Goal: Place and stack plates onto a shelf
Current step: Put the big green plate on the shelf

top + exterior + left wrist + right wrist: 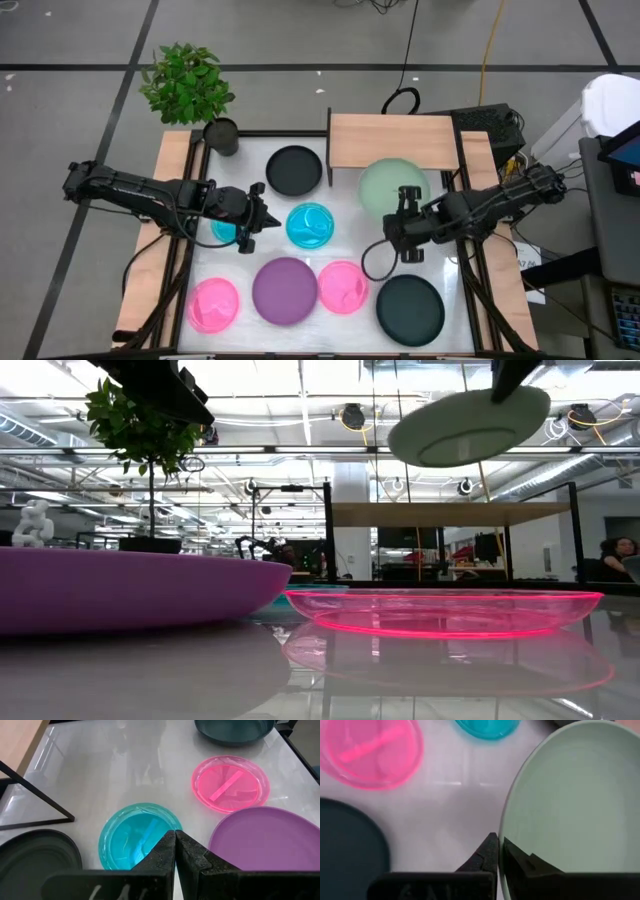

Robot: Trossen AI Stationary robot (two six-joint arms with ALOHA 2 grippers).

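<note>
Right gripper (497, 851) is clamped on the rim of one round sage-green plastic plate (392, 190), lifted off the table beside the light-wood shelf (392, 140). Left gripper (175, 851) is pinched together above the white tabletop (350, 220). Lying there: two translucent cyan plates (310, 225), two pink (343, 286), one purple (284, 290), one black (294, 169), one dark teal (410, 308).

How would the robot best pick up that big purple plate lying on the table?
By its rim. The purple plate lies flat and shallow, so only its raised edge gives two fingers something to pinch, one inside, one outside. Pink plates flank it on both sides, so the bare far edge, facing the cyan plate, looks easiest, probably for the free left gripper nearby.
</note>
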